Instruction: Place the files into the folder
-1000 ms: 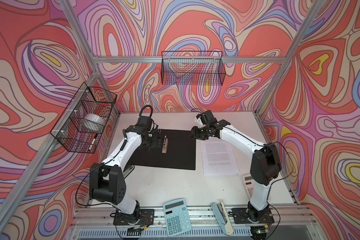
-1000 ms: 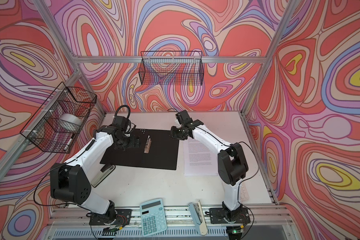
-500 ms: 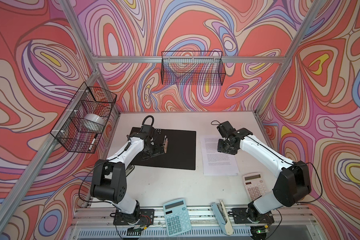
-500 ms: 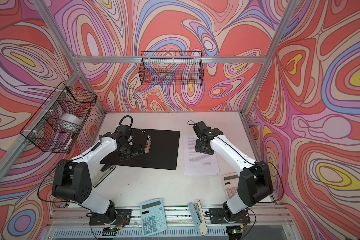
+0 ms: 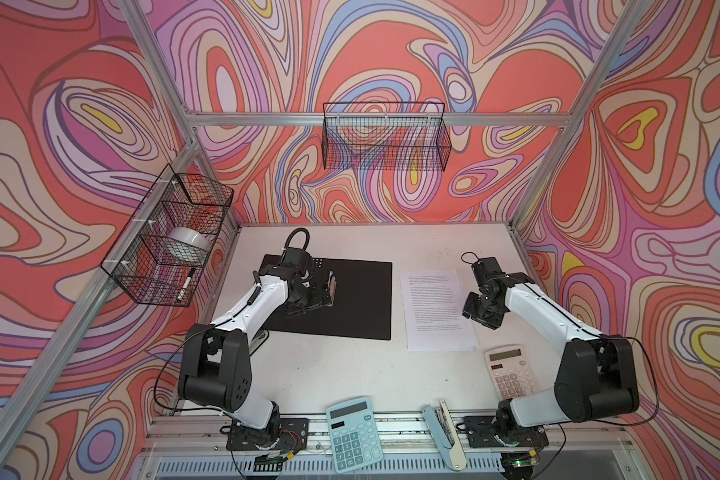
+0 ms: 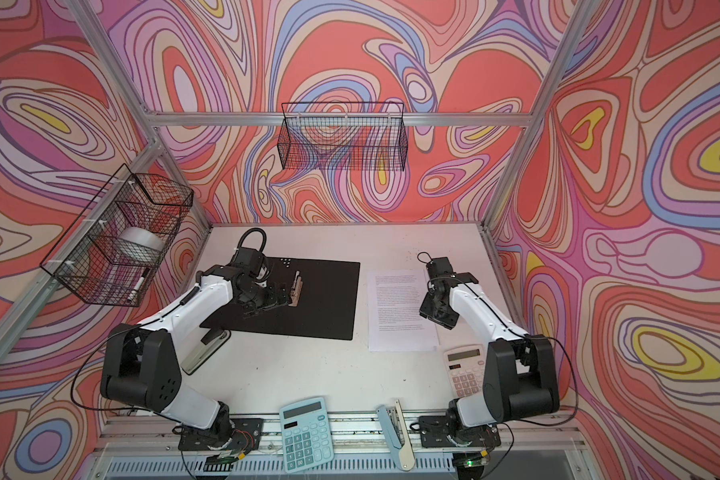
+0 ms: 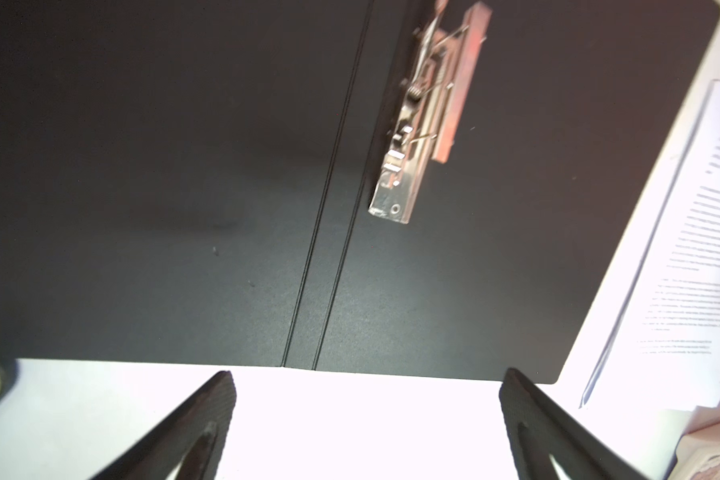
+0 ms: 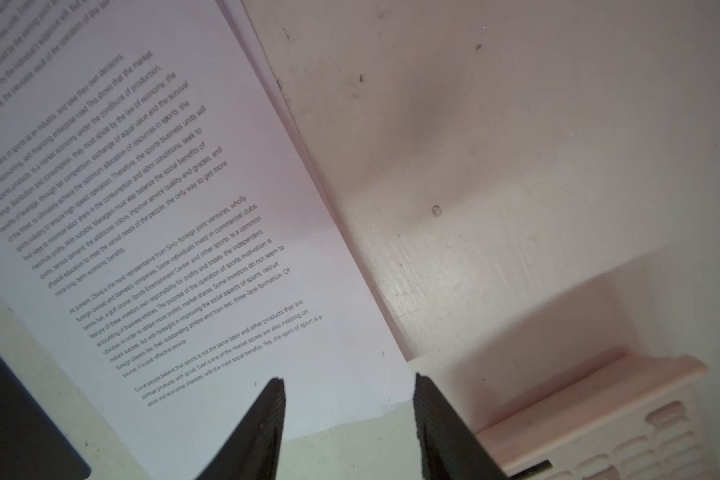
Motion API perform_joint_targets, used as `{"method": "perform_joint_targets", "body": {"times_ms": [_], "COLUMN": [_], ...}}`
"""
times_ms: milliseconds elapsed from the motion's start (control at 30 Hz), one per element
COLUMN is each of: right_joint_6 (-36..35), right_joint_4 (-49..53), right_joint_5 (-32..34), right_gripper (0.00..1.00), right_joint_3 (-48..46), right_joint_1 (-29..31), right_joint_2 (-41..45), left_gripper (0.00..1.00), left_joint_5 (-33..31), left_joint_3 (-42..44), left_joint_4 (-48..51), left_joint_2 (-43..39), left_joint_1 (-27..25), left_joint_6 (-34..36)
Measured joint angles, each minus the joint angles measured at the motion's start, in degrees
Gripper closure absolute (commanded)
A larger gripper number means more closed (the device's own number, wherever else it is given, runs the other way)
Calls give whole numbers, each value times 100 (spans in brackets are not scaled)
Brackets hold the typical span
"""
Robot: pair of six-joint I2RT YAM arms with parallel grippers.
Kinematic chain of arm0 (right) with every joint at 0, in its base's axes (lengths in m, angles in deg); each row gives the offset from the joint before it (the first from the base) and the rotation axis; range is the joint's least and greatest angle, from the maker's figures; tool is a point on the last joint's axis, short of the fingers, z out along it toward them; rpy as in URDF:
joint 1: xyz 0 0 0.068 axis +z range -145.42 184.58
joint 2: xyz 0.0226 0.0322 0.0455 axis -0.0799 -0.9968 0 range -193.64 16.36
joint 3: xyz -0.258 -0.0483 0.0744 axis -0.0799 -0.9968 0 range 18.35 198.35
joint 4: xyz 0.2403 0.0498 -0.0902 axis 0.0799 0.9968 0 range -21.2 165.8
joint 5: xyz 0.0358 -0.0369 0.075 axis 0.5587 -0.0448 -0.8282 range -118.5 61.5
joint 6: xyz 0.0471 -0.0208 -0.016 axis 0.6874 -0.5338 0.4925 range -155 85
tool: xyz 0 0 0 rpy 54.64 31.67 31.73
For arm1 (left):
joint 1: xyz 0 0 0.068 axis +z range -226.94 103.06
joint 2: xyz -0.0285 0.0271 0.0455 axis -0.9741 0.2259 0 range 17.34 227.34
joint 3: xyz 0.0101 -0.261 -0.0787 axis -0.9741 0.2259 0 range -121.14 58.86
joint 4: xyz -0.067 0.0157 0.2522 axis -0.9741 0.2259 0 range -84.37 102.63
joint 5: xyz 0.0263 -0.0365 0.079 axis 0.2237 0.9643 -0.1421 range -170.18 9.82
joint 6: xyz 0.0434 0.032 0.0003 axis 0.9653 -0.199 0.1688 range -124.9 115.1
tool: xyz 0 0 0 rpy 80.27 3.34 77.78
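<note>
On bench [image 5: 350,374], we see folder [image 5: 362,299] open, black inside up, files [image 5: 437,309] right of it; left pincer [image 7: 366,374] open over folder, right pincer [image 8: 348,379] parted, empty, beside files.

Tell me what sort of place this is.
Most likely a robot test booth staged as an office desk: a metal frame with swirl-printed walls boxes in a white table, two robot arms are mounted at its front edge, and a folder, papers and calculator lie on it.
</note>
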Motion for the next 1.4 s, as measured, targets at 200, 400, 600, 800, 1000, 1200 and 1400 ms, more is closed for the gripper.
{"method": "perform_joint_targets", "body": {"times_ms": [200, 400, 600, 800, 1000, 1200, 1400], "right_joint_6": [-216, -378, -411, -376, -315, -269, -267], "right_joint_4": [-103, -229, -284, -334, -389, -498, -549], "right_joint_5": [-557, -964, -1325, -1534, -1668, -1762, -1838], "right_gripper": [47, 47, 48, 48, 49, 49, 49], "right_joint_3": [-197, -363, -612, -621, -621, -621, -621], "right_joint_1": [-415, -621, -739, -739, -737, -737, -739], "right_joint_2": [-13, -33, 101, 549, 901, 1040, 1169], "left_gripper": [0, 0, 0, 0, 5, 10, 14], "left_joint_5": [-197, -256, -63, -68, -129, -544, -892], "left_joint_3": [-63, 138, 507, 282, -472, -1320, -1875], "left_joint_4": [-50, -92, -168, -299, -435, -424, -256], "left_joint_2": [-256, -424, -188, 647, 1318, 1952, 2531], "left_joint_1": [-24, -24, -24, -63, -219, -413, -435], "left_joint_6": [177, 223, 107, 205, 614, 761, 743]}}
